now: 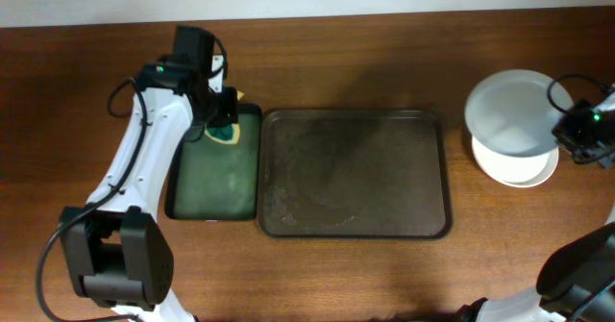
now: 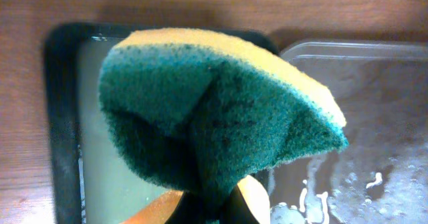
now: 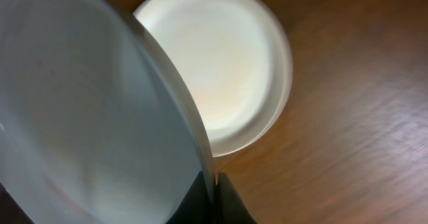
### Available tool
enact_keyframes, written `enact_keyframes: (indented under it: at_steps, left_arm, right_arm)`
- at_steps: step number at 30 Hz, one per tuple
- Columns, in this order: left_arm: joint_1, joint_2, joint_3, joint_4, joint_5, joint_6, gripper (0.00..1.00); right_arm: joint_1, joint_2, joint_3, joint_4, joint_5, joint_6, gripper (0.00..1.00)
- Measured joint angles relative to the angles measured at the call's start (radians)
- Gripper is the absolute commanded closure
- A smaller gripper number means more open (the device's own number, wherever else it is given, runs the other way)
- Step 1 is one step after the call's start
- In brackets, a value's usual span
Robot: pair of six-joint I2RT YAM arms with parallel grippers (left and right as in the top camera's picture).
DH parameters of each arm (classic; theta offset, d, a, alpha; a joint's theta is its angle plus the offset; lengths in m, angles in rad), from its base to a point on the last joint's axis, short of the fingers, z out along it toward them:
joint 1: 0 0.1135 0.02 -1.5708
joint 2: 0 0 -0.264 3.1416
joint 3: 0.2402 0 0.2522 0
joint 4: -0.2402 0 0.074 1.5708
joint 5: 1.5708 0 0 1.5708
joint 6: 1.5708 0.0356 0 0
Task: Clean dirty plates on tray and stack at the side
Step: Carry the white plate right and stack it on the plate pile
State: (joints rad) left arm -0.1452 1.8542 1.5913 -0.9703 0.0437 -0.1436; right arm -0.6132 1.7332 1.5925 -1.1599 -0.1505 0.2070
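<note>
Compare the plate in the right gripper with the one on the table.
The held plate is tilted, pinched at its rim by the right gripper; the table plate lies flat, free. The held plate hangs above, partly hiding the table plate. Both are round and white.

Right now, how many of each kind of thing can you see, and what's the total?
Plates: 2 seen, a held plate over a table plate; any beneath that one would be hidden.
Trays: 2, the brown tray and the black tray.
Sponges: 1, the sponge.
Total: 5.
</note>
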Motion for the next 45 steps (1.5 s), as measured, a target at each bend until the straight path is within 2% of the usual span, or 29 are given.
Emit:
enact_keyframes:
  at_steps: [4,8,13,14,17,18,19,20,21,24,30,33,36,37,38,45]
  left_arm:
    - [-0.003,0.000,-0.090,0.063,-0.008,0.021,1.00]
    - [-0.005,0.000,-0.096,0.095,-0.010,0.028,1.00]
    - [-0.005,0.000,-0.154,0.171,-0.012,0.029,1.00]
    - [-0.005,0.000,-0.170,0.176,-0.018,0.030,1.00]
    - [-0.005,0.000,-0.209,0.179,-0.038,0.032,1.00]
    - [-0.005,0.000,-0.219,0.179,-0.044,0.031,0.96]
    - [-0.005,0.000,-0.223,0.179,-0.046,0.031,0.83]
    - [-0.005,0.000,-0.229,0.179,-0.050,0.030,0.66]
    - [-0.005,0.000,-0.231,0.179,-0.052,0.034,0.57]
    - [-0.005,0.000,-0.232,0.180,-0.056,0.034,0.41]
    - [-0.005,0.000,-0.232,0.174,-0.056,0.031,0.31]
    - [-0.005,0.000,-0.232,0.174,-0.057,0.030,0.00]
    - [-0.005,0.000,-0.232,0.174,-0.059,0.024,0.00]
    - [-0.005,0.000,-0.232,0.174,-0.059,0.024,0.00]
    - [-0.005,0.000,-0.232,0.174,-0.059,0.024,0.00]
    - [-0.005,0.000,-0.232,0.174,-0.059,0.024,0.00]
  right_arm:
    - [-0.090,0.033,-0.085,0.073,0.023,0.018,0.96]
    - [-0.150,0.061,-0.198,0.193,0.036,0.040,0.95]
    - [-0.169,0.072,-0.269,0.270,0.019,0.055,0.89]
    - [-0.167,0.072,-0.269,0.277,0.010,0.055,0.87]
    - [-0.166,0.072,-0.269,0.280,-0.006,0.054,0.59]
    - [-0.165,0.072,-0.269,0.280,-0.009,0.058,0.53]
    - [-0.165,0.072,-0.269,0.280,-0.013,0.055,0.47]
    - [-0.164,0.072,-0.269,0.283,-0.020,0.053,0.40]
    - [-0.164,0.072,-0.269,0.283,-0.033,0.050,0.37]
    - [-0.164,0.072,-0.269,0.286,-0.105,0.023,0.31]
    - [-0.134,0.072,-0.208,0.232,-0.182,-0.025,0.29]
    - [-0.087,0.072,-0.174,0.215,-0.197,-0.051,0.21]
    - [-0.008,0.072,-0.166,0.214,-0.230,-0.082,0.19]
    - [0.019,0.072,-0.166,0.214,-0.236,-0.088,0.04]
    - [0.046,0.072,-0.166,0.214,-0.241,-0.093,0.02]
    - [0.229,0.072,-0.166,0.214,-0.253,-0.106,0.02]
